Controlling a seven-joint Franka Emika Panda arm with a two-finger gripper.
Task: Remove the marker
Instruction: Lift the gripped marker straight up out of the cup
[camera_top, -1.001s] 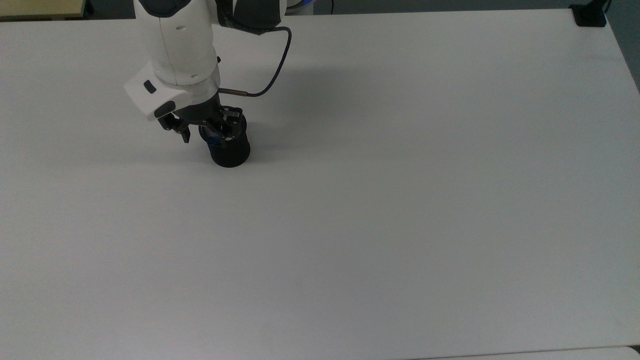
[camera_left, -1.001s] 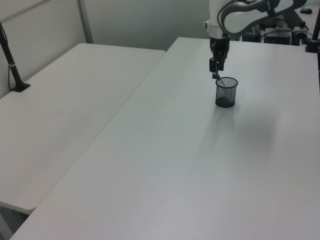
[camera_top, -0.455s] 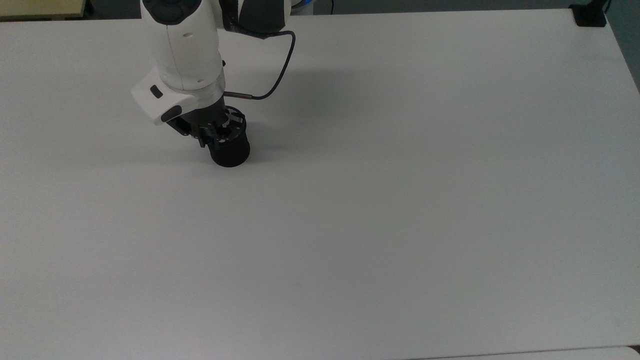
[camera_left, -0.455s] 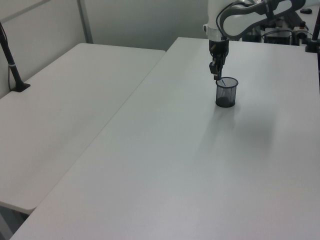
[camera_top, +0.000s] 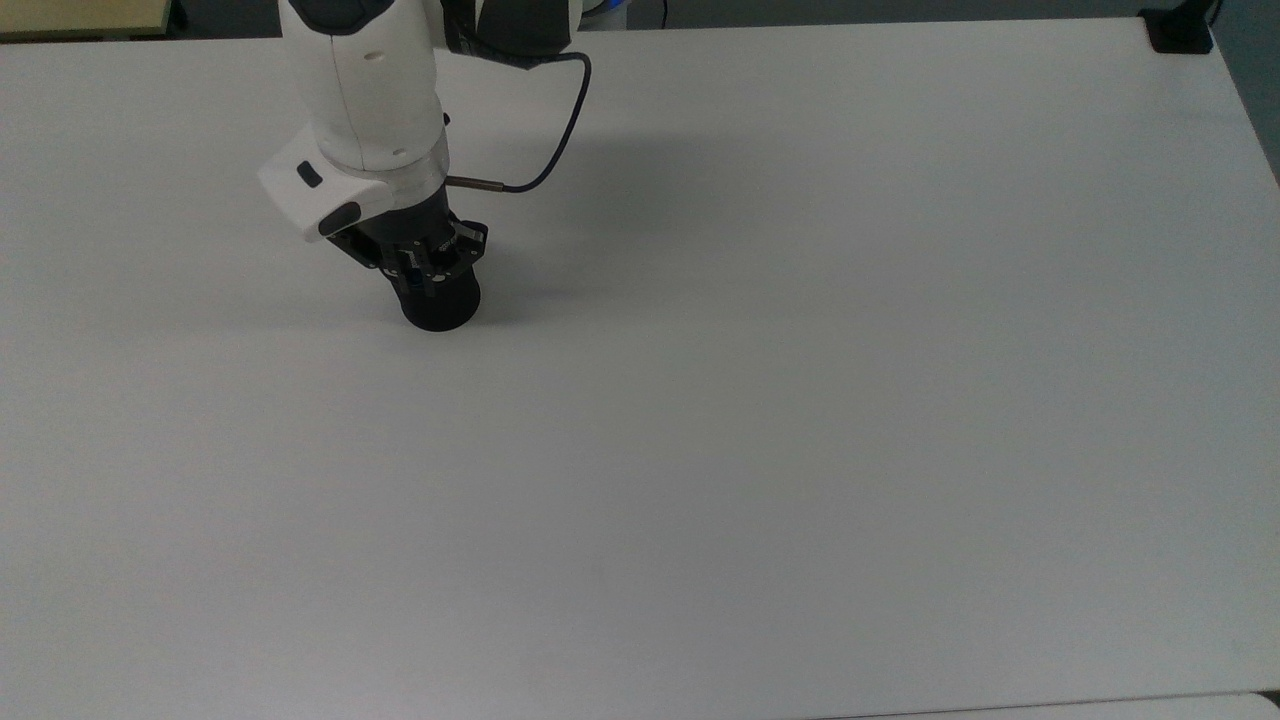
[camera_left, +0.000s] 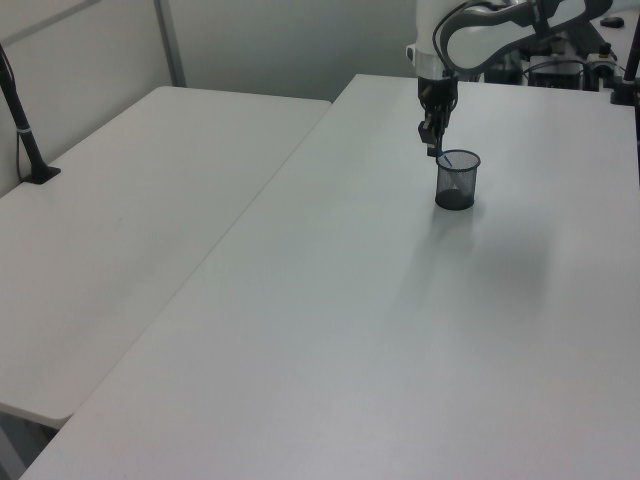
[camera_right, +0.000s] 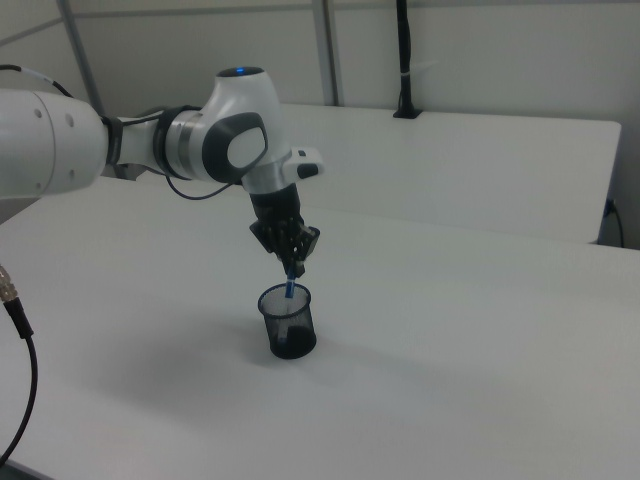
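A black mesh cup (camera_top: 443, 308) (camera_left: 457, 186) (camera_right: 288, 325) stands upright on the white table (camera_top: 760, 420). The marker (camera_right: 290, 288) (camera_left: 444, 158) leans out of the cup's rim, its blue upper end showing and its lower part hidden inside the mesh. My gripper (camera_top: 413, 270) (camera_left: 432, 142) (camera_right: 292, 264) points down just above the rim, shut on the marker's top end. In the top view the gripper body covers most of the cup's mouth.
A dark cable (camera_top: 558, 130) loops off the wrist. A second white table (camera_left: 120, 230) lies to the left view's left, with a black clamped post (camera_left: 22, 120). Another black mount (camera_top: 1178, 30) sits at the top view's far right corner.
The fingers stood wide open over the cup one second ago and have since closed on the marker. The cup has shifted slightly towards the top view's left.
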